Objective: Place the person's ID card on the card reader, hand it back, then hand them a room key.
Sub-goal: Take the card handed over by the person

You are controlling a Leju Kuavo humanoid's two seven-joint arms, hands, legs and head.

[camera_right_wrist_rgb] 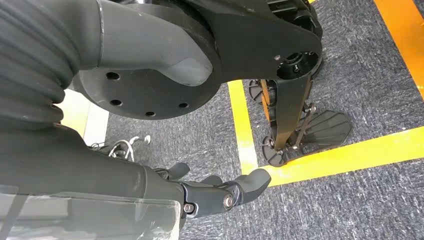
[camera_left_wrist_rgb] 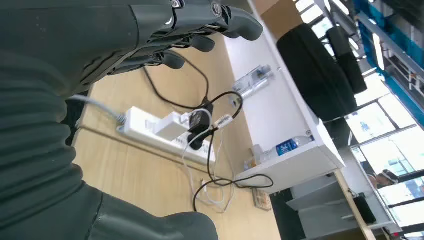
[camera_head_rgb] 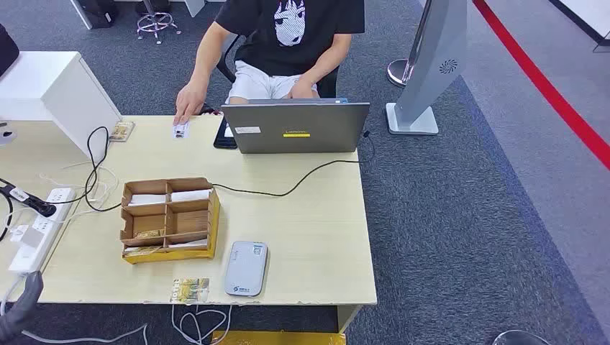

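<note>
Grey carpet with a red stripe at the right surrounds a pale wooden surface [camera_head_rgb: 309,230] that fills the left and centre of the head view. At the top centre a person [camera_head_rgb: 288,43] in a black shirt sits behind an open laptop [camera_head_rgb: 295,127]; their hand [camera_head_rgb: 190,98] presses a small ID card [camera_head_rgb: 180,129] onto the far edge of the surface, left of the laptop. Lower down, a cardboard organiser [camera_head_rgb: 170,219] with compartments holds cards, and just right of it, near the bottom edge, lies the grey card reader [camera_head_rgb: 246,268]. A printed card [camera_head_rgb: 189,290] lies at the front edge, left of the reader. A white power strip [camera_head_rgb: 39,226] with cables sits at the far left.

The left hand [camera_left_wrist_rgb: 165,35] hangs over the power strip, its fingers [camera_left_wrist_rgb: 200,42] apart and holding nothing. The right hand [camera_right_wrist_rgb: 215,192] hangs above the carpet, fingers [camera_right_wrist_rgb: 250,181] loosely extended, holding nothing.
</note>
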